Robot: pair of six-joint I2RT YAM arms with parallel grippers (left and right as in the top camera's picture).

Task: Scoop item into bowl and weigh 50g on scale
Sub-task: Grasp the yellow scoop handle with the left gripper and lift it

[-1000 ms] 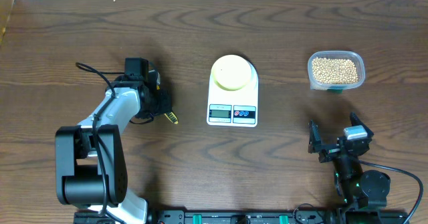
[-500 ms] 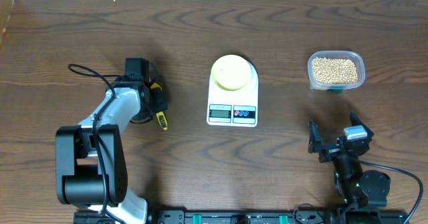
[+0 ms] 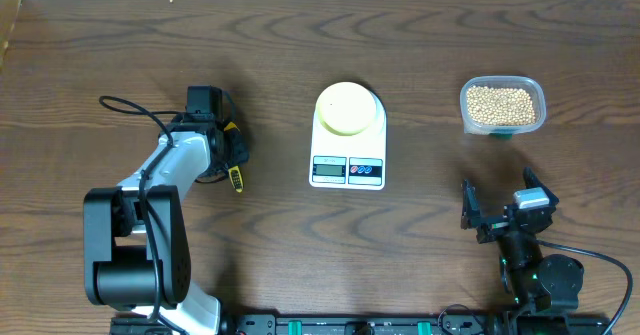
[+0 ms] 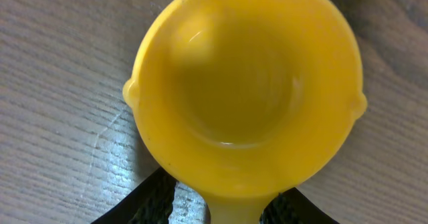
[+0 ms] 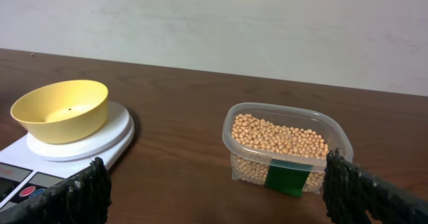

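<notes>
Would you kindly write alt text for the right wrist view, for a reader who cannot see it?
A clear plastic tub full of tan beans stands on a dark wooden table, with a white scale carrying a yellow bowl to its left. The right gripper frames the bottom corners with black fingers spread wide, holding nothing.

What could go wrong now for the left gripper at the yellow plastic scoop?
The left gripper straddles the handle of the yellow plastic scoop, a gap on one side; it may twist or slip when lifted. The clear plastic tub of tan beans lies beyond the white scale and pale yellow bowl; the crossing arm might knock the bowl.
</notes>
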